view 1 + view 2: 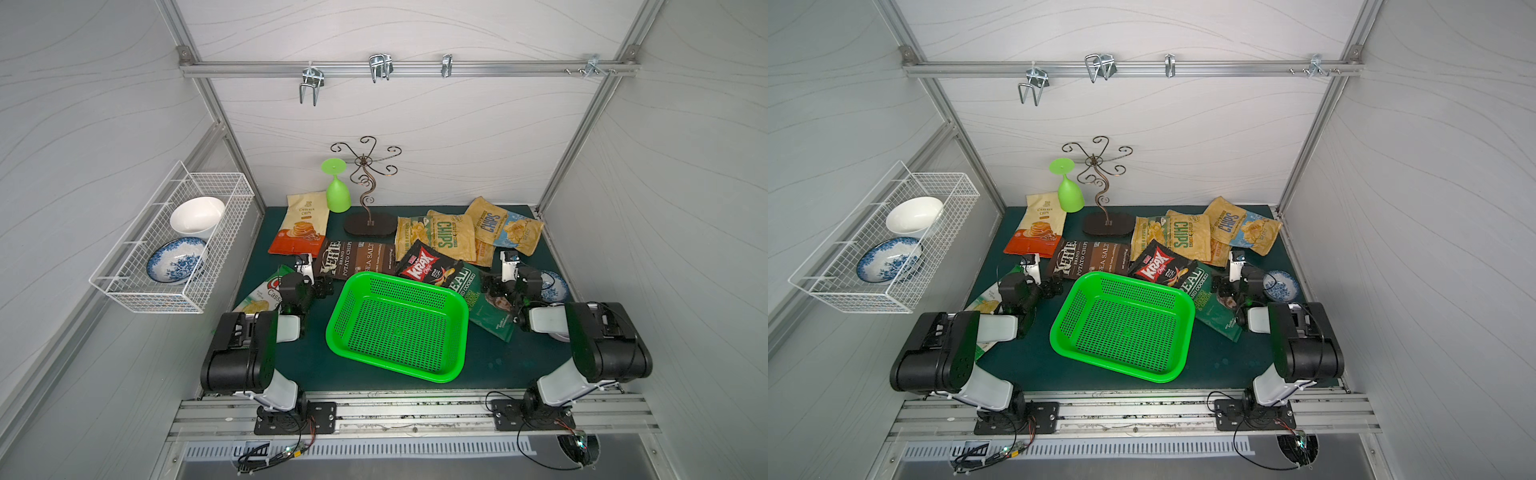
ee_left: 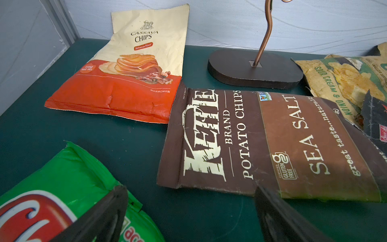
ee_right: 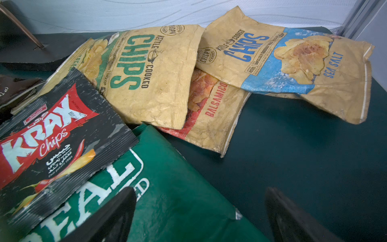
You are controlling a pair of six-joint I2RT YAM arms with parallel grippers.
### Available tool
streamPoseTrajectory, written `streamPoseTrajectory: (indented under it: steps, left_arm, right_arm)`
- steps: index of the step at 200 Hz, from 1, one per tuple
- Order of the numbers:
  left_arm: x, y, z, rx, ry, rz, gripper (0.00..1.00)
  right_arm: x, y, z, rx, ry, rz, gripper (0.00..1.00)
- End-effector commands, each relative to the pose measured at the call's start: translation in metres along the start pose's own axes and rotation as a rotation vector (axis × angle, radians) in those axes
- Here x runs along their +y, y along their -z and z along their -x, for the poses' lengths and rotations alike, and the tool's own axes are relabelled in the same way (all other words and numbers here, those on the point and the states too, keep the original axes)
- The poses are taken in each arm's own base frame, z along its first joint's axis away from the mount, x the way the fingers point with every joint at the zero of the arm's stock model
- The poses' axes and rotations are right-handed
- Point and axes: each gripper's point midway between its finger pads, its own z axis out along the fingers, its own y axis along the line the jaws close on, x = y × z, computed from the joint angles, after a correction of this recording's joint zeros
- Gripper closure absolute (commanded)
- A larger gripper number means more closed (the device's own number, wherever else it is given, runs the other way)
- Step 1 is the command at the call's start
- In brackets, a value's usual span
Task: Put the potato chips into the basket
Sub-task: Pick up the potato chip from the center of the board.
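Observation:
The green basket (image 1: 411, 279) (image 1: 1133, 277) lies empty mid-table. Potato chips bags lie flat around it: cream-orange Cassava (image 1: 301, 224) (image 2: 134, 69), brown Kettle (image 1: 353, 259) (image 2: 272, 142), black-red Krax (image 1: 426, 264) (image 3: 52, 136), dark green (image 1: 488, 303) (image 3: 167, 188), several overlapping tan CHIPS bags (image 1: 440, 237) (image 3: 146, 73), and a white-green one (image 1: 262, 295) (image 2: 62, 188) partly under my left arm. My left gripper (image 1: 326, 286) (image 2: 189, 189) is open over bare mat between the white-green and Kettle bags. My right gripper (image 1: 492, 291) (image 3: 201, 191) is open above the dark green bag's corner.
A scrolled metal stand (image 1: 368, 199) with a dark oval base and an upturned green goblet (image 1: 337, 191) stand at the back. A white wire rack (image 1: 174, 241) with two bowls hangs on the left wall. A small blue-patterned dish (image 1: 557, 286) sits behind my right arm.

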Motion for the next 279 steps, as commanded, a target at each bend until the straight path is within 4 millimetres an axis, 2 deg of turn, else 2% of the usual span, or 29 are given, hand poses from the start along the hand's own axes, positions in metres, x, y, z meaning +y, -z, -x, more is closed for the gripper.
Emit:
streamPoseTrajectory:
  steps: [1,32,43,63,93,116,140,154,165,172,178,202,216,246,262,279]
  left_arm:
    - [0.0,-0.002,0.01,-0.035,-0.01,0.0,0.01]
    - [-0.005,-0.001,0.012,-0.04,-0.025,-0.026,0.01]
    - [-0.015,0.003,0.015,-0.03,-0.052,-0.083,0.01]
    - [-0.017,0.014,0.026,-0.042,-0.057,-0.079,0.01]
    - [-0.02,0.04,0.047,0.028,-0.068,-0.066,0.01]
    - [-0.028,0.069,0.069,0.07,-0.102,-0.094,0.01]
    - [-0.056,0.099,0.078,0.175,-0.13,-0.238,0.01]
    - [-0.068,0.112,0.079,0.242,-0.117,-0.31,0.01]
    - [-0.074,0.12,0.081,0.278,-0.098,-0.335,0.01]
    - [-0.075,0.124,0.084,0.291,-0.078,-0.337,0.01]
    - [-0.076,0.127,0.087,0.3,-0.065,-0.336,0.01]
    - [-0.081,0.143,0.094,0.362,-0.036,-0.355,0.01]
    - [-0.093,0.157,0.089,0.452,-0.007,-0.429,0.01]
    - [-0.111,0.175,0.078,0.578,0.112,-0.591,0.01]
    - [-0.114,0.178,0.071,0.605,0.116,-0.621,0.02]
    - [-0.105,0.174,0.065,0.603,0.097,-0.56,0.02]
  right_arm:
    - [0.001,-0.001,0.006,-0.01,0.004,0.005,0.01]
    - [0.002,-0.001,0.006,-0.011,0.004,0.007,0.01]
    - [0.001,-0.001,0.005,-0.009,0.001,0.01,0.01]
    - [0.003,0.001,0.008,-0.022,0.01,0.011,0.01]
    - [0.013,0.016,0.032,0.026,0.055,-0.056,0.01]
    - [0.017,0.039,0.06,0.136,-0.096,-0.094,0.01]
    - [0.023,0.063,0.083,0.176,-0.221,-0.107,0.01]
    - [0.015,0.068,0.089,0.132,-0.34,-0.159,0.01]
    - [-0.001,0.074,0.081,0.125,-0.508,-0.232,0.01]
    - [-0.002,0.075,0.078,0.136,-0.577,-0.195,0.01]
    - [0.005,0.074,0.082,0.137,-0.607,-0.107,0.01]
    - [0.022,0.089,0.093,0.127,-0.626,0.022,0.01]
    - [0.03,0.101,0.089,0.16,-0.651,0.047,0.01]
    - [0.047,0.129,0.063,0.279,-0.696,0.081,0.01]
    - [0.041,0.147,0.038,0.339,-0.717,-0.008,0.04]
    - [0.033,0.166,0.015,0.394,-0.729,-0.103,0.08]
